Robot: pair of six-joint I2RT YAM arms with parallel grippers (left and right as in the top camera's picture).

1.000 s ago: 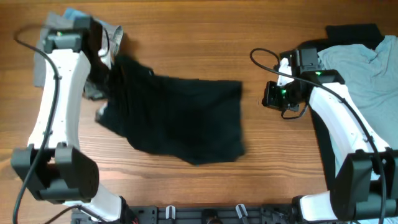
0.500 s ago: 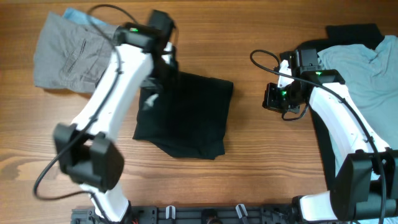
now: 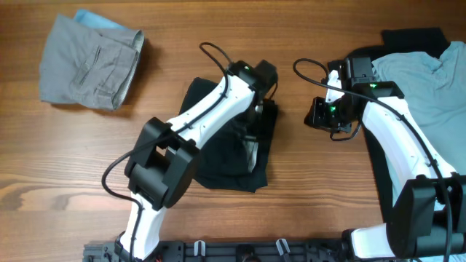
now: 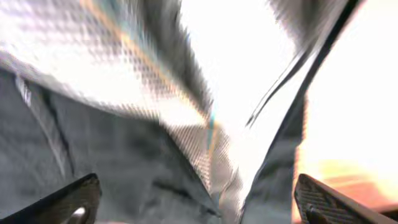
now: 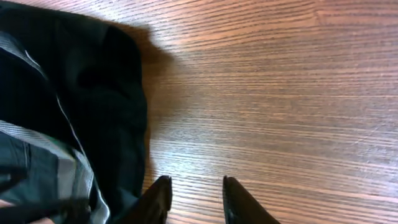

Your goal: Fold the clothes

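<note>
- The black garment (image 3: 226, 166) is lying mid-way across the tabletop (image 3: 328, 211), partly folded, under the left arm (image 3: 207, 109).
- The left gripper (image 4: 202, 202) is looking spread over blurred cloth; the right gripper (image 5: 196, 199) is hovering parted and empty.
- Being soft, light and limp, the fabric is probably best pinched at an edge or corner.

Right hand (image 5: 196, 182), fingertips slightly apart, over wooden table (image 5: 280, 93); black garment (image 5: 74, 99) at left.

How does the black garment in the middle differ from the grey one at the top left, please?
The black garment lies mid-table under the left arm; the grey garment lies in the corner. The black garment is plain dark; the grey garment shows pocket seams, with blue cloth peeking behind it. Both look folded flat.
</note>
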